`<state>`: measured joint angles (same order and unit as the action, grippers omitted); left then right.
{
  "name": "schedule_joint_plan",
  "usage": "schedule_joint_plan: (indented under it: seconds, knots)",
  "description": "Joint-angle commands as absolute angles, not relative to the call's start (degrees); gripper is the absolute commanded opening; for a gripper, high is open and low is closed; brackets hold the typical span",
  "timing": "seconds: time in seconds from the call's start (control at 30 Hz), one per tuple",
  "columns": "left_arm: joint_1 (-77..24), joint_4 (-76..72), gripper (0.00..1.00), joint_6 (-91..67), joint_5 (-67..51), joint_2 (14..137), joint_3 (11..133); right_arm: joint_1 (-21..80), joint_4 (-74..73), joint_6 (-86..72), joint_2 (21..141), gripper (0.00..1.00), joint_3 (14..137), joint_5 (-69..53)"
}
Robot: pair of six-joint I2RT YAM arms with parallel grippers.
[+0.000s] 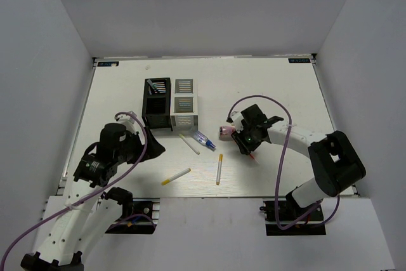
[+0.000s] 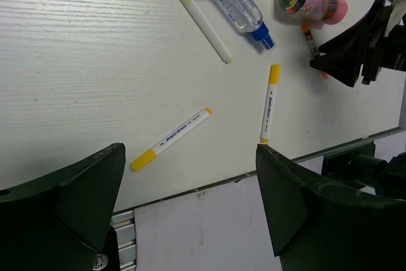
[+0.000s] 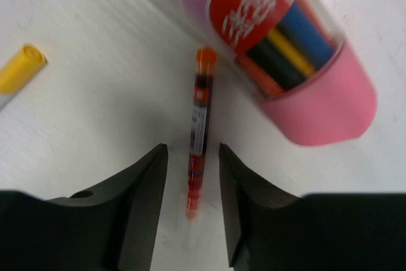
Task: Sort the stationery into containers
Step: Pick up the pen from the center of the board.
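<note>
My right gripper (image 3: pixel 193 157) is open, low over the table, its jaws standing either side of a thin red pen (image 3: pixel 198 125) without touching it. A stubby pink cylinder (image 3: pixel 298 61) of coloured pens lies just beyond it, also seen from above (image 1: pixel 226 132). My left gripper (image 2: pixel 190 150) is open and empty, raised near the black organizer (image 1: pixel 157 103), which adjoins the white-grey organizer (image 1: pixel 184 103). Two yellow-ended pens (image 1: pixel 176 176) (image 1: pixel 219 169), a white pen (image 1: pixel 189 143) and a clear bottle with a blue cap (image 1: pixel 204 140) lie on the table.
The black organizer's far compartment holds a pen or two. The table's front edge (image 2: pixel 209 185) runs just under my left gripper. Grey walls enclose the table on three sides. A purple cable loops over each arm.
</note>
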<state>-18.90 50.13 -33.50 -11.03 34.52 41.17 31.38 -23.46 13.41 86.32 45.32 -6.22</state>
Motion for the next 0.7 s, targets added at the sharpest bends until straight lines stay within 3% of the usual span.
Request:
schedule_joint_plan:
  seconds: [0.0,0.33,0.67]
  knots:
    - [-19.1,51.1,0.94,-33.2,-10.7,34.5,43.1,32.4,-20.3,10.9,87.8,0.43,46.5,-1.7]
    - [-19.1,51.6,0.94,-33.2,-10.7,33.9,43.2,34.4,-22.2,12.2,86.6,0.18,44.4,-5.3]
    - [-19.1,51.6,0.94,-33.2,-10.7,33.9,43.2,37.4,-27.9,17.3,83.5,0.0,45.1,-14.3]
